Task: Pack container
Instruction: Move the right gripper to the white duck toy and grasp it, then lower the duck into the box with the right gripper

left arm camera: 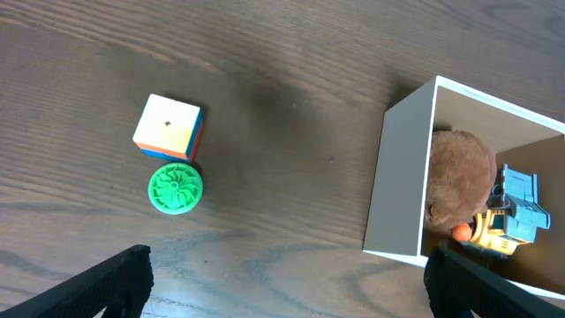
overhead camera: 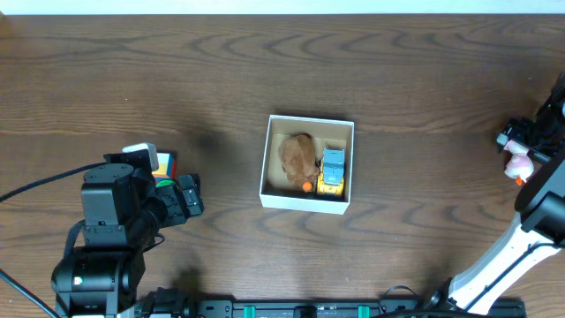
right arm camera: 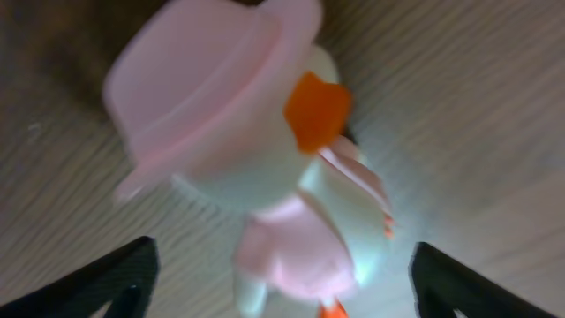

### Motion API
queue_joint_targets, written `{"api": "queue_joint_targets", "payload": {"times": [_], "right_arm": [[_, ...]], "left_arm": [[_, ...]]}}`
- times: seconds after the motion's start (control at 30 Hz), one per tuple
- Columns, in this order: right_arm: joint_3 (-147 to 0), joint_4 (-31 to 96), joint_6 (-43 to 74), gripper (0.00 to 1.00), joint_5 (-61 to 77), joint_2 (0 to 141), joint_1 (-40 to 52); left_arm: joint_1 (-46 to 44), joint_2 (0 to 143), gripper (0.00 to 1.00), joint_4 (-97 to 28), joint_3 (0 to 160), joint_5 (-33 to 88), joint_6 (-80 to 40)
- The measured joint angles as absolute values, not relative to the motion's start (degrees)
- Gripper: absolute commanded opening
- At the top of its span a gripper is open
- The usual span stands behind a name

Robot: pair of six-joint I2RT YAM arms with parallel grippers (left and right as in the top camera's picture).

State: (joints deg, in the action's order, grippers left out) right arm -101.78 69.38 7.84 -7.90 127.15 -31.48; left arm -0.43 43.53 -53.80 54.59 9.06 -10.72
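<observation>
The container (overhead camera: 305,202) sits mid-table, holding a brown plush (overhead camera: 297,157) and a toy truck (overhead camera: 332,170). I judge it light, thin card whose walls would buckle mid-span, so I'd take it at a corner rim. My left gripper (left arm camera: 300,287) hangs wide open left of it, near a colour cube (left arm camera: 169,126) and a green disc (left arm camera: 176,187). My right gripper (right arm camera: 287,283) is spread wide over a pink duck (right arm camera: 256,132) near the table's right edge, not clamping it. Bare wood surrounds the box

Dark wood-grain surface (overhead camera: 177,71), box (overhead camera: 305,200) white outside, tan inside, brown plush (overhead camera: 297,155), yellow-blue truck (overhead camera: 332,170), multicoloured cube (left arm camera: 168,126), green swirl-patterned disc (left arm camera: 176,187), white duck (right arm camera: 265,181), pink hat (right arm camera: 207,84), orange beak (right arm camera: 316,110)
</observation>
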Motion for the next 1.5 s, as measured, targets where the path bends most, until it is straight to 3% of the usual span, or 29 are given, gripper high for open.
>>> {"api": "queue_joint_targets", "payload": {"times": [0.07, 0.3, 0.7, 0.9, 1.17, 1.5], "right_arm": [[-101.73, 69.43, 7.57, 0.73, -7.46, 128.57, -31.48], [-101.67, 70.13, 6.96, 0.04, -6.57, 130.15, -31.48], [-101.62, 73.21, 8.73, 0.01, -4.99, 128.84, -30.39], [-101.01, 73.73, 8.95, 0.01, -4.12, 117.99, -24.21], [-101.21, 73.89, 10.07, 0.01, -3.20, 96.40, -4.38], [-101.19, 74.00, 13.37, 0.02, -1.85, 93.01, 24.60]], "left_arm": [[-0.43, 43.53, 0.98, -53.80, 54.59, 9.06, -10.72], [-0.43, 43.53, 0.98, -53.80, 54.59, 9.06, -10.72], [-0.43, 43.53, 0.98, -53.80, 54.59, 9.06, -10.72], [-0.43, 43.53, 0.98, -53.80, 54.59, 9.06, -10.72], [-0.43, 43.53, 0.98, -53.80, 54.59, 9.06, -10.72], [-0.43, 43.53, 0.98, -53.80, 54.59, 9.06, -10.72]]}}
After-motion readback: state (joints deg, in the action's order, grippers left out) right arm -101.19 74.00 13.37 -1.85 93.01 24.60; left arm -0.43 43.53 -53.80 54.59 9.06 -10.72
